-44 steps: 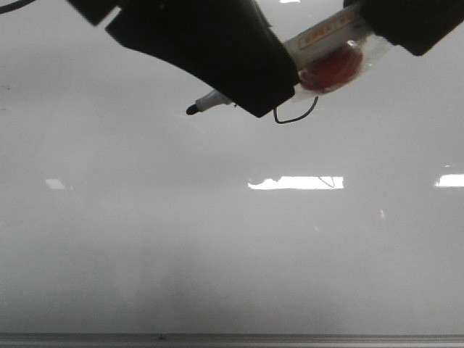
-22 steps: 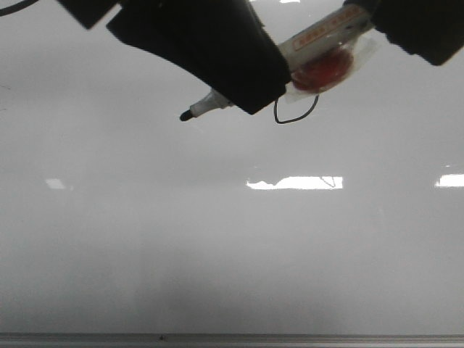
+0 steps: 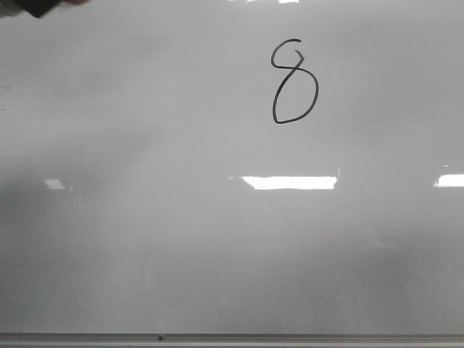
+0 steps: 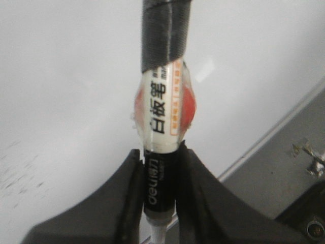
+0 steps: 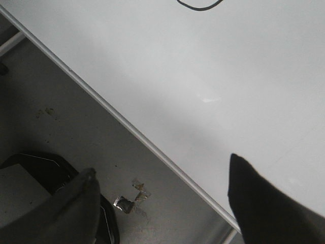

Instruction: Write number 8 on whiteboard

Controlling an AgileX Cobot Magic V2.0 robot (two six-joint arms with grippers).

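Whiteboard: number 8 near top edge

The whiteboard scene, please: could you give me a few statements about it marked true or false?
1. A number 8 is drawn on the whiteboard. True.
2. The 8's upper loop is fully closed. False: it is left open.
3. The left gripper is shut on a marker. True.
4. The right gripper holds an eraser. False: its fingers are apart and hold nothing.
5. The marker tip touches the 8 in the front view. False: no marker shows there.
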